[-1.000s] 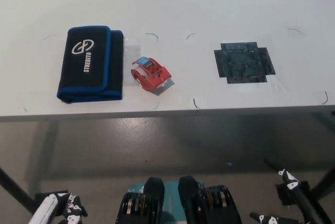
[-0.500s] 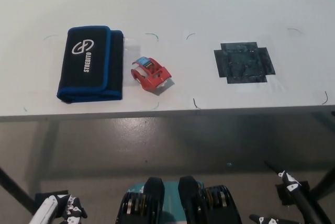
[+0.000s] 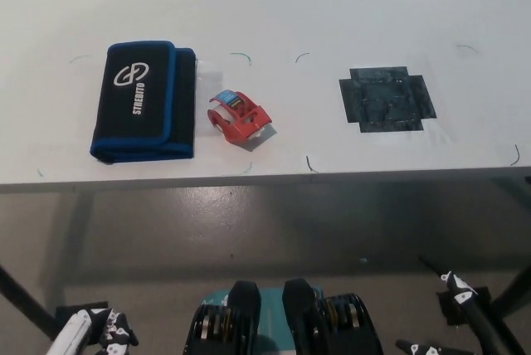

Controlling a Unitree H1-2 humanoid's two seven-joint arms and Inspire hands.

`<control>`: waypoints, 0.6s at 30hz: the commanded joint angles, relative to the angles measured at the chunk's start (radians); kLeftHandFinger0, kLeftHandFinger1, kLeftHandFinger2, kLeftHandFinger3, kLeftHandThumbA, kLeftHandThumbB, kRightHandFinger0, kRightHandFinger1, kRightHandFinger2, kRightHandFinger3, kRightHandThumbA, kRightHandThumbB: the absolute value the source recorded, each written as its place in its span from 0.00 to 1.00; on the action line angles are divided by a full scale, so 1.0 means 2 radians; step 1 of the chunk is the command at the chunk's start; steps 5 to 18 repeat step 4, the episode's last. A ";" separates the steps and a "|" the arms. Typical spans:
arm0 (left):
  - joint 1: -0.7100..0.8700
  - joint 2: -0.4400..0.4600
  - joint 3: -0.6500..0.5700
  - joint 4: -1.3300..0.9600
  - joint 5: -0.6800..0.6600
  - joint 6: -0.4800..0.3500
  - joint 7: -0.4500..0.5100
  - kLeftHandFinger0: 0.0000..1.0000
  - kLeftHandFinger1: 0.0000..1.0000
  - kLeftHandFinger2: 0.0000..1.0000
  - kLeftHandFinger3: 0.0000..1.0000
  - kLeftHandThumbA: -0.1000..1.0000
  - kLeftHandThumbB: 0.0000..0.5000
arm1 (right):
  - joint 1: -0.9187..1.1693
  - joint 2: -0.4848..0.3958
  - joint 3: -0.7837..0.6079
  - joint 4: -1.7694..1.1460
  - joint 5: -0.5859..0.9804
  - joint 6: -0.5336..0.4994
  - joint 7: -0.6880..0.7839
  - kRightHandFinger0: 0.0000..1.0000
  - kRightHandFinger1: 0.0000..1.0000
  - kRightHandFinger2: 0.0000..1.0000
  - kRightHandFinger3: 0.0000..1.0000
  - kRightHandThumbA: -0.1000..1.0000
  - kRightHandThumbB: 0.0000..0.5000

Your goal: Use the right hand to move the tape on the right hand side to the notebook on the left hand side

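Note:
A red tape dispenser lies on the white table, just right of a black notebook case with blue trim; a small gap separates them. My black right hand hangs low at the bottom right, below the table's front edge and far from the tape; only a part of it shows. At the bottom left corner my white left hand rests, also below the table and only partly in view.
A patch of black tape marks is stuck on the table's right part. Thin pen marks outline spots around the tape dispenser. The table's front edge runs across the middle, with grey floor beneath.
The right hand has stayed still at the bottom right. Nothing on the table has moved.

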 commanded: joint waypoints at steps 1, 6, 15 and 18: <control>0.004 0.007 -0.001 -0.004 -0.003 -0.014 -0.005 0.29 0.23 0.26 0.42 0.30 0.00 | -0.002 -0.002 -0.002 -0.012 0.005 -0.011 0.000 1.00 1.00 1.00 1.00 0.91 0.36; 0.010 0.007 -0.001 -0.005 -0.004 -0.014 -0.005 0.29 0.23 0.26 0.42 0.30 0.00 | 0.003 -0.003 -0.001 -0.018 0.006 -0.001 0.005 1.00 1.00 1.00 1.00 0.92 0.38; 0.010 0.007 -0.001 -0.005 -0.004 -0.014 -0.005 0.29 0.23 0.26 0.42 0.30 0.00 | 0.003 -0.003 -0.001 -0.018 0.006 -0.001 0.005 1.00 1.00 1.00 1.00 0.92 0.38; 0.010 0.007 -0.001 -0.005 -0.004 -0.014 -0.005 0.29 0.23 0.26 0.42 0.30 0.00 | 0.003 -0.003 -0.001 -0.018 0.006 -0.001 0.005 1.00 1.00 1.00 1.00 0.92 0.38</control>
